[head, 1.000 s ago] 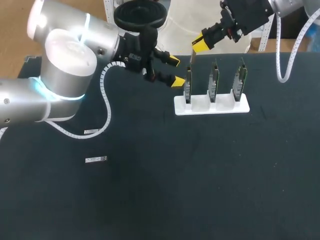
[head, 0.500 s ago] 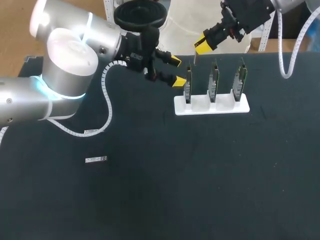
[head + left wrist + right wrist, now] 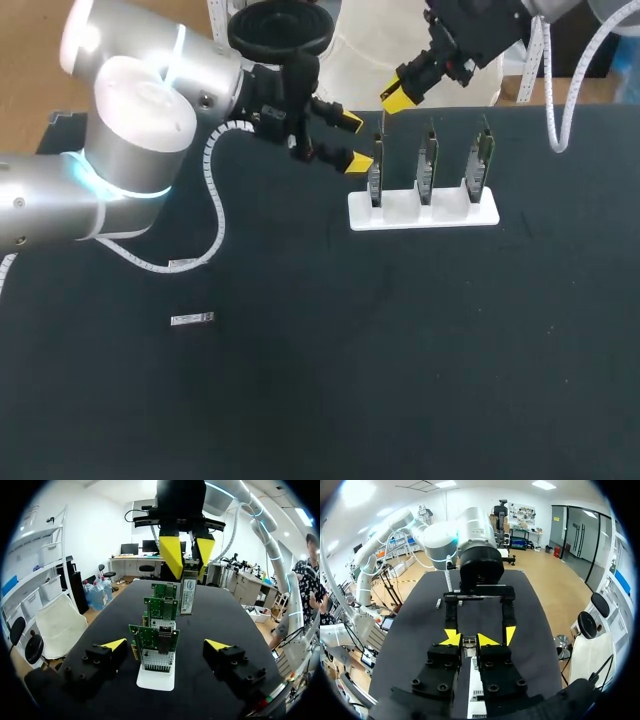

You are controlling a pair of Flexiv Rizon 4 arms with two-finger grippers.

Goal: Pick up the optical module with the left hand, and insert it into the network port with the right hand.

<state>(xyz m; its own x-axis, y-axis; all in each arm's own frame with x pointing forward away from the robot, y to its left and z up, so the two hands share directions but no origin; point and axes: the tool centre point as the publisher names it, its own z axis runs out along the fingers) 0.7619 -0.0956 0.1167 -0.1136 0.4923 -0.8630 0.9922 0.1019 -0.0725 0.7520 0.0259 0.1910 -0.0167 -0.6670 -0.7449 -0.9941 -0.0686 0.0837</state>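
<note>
Above the left-end card: my right end effector is pinched tight on the optical module. The module hangs upright with its lower end right by that card's top edge, and I honestly can't tell if they touch.
Left end effector: fingers spread wide with nothing in them, sitting just beside that same end card.
Green cards: three of them, standing upright in a row in the white holder on the black desk.
Network port: the metal cage on the face of the nearest card in the left wrist view. It sits between my left fingers, which stay clear of it on both sides.
Right wrist view: the module shows as a small sliver between my own yellow tips, both pressing on it.
Small silver pieces: two of them lying flat on the desk near my left arm, well apart from the holder.
</note>
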